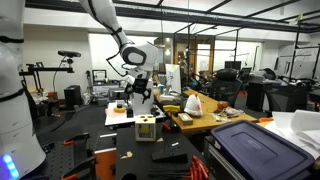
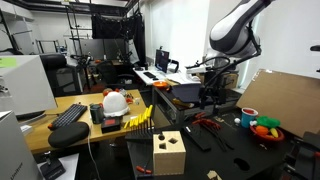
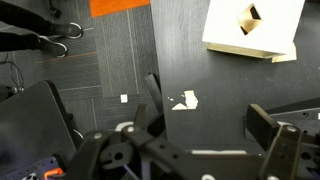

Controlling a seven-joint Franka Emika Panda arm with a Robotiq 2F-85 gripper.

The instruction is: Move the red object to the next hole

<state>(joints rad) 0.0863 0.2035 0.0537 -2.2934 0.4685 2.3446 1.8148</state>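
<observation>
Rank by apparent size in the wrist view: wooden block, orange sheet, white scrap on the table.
1. wooden block
2. orange sheet, cut off by the frame edge, so its place is unsure
3. white scrap

Pale matt wooden box [image 2: 168,153] on dark matt tabletop [image 3: 200,70]

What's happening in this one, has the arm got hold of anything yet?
Not yet. The robot arm hangs above the dark table with its gripper open and empty, as the wrist view shows. The wooden box with cut-out holes sits on the table off to one side of the gripper, untouched; it also shows in both exterior views. I cannot make out a red piece in its holes.
</observation>
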